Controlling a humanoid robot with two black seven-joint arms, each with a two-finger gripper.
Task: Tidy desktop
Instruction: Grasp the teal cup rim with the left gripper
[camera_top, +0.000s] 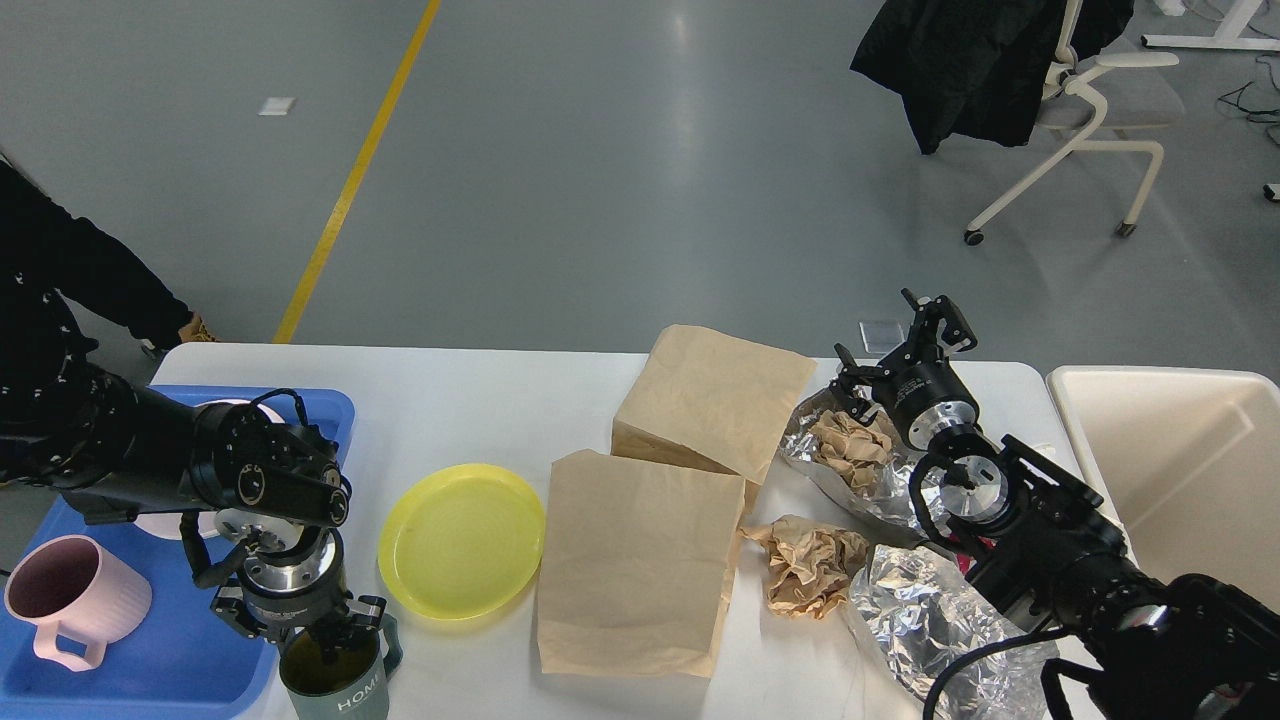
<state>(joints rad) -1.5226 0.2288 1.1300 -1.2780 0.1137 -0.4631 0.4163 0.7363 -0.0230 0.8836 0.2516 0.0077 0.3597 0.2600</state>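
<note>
White desktop (480, 410), left gripper (325, 640) clamped on green mug's (335, 685) rim at 7 o'clock, right gripper (905, 335) spread wide at 3 o'clock above foil (815, 440)

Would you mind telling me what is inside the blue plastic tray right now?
The blue plastic tray holds a pink ribbed mug near its front and a pale round plate farther back. The left arm covers most of that plate, so anything lying on it stays hidden.
</note>
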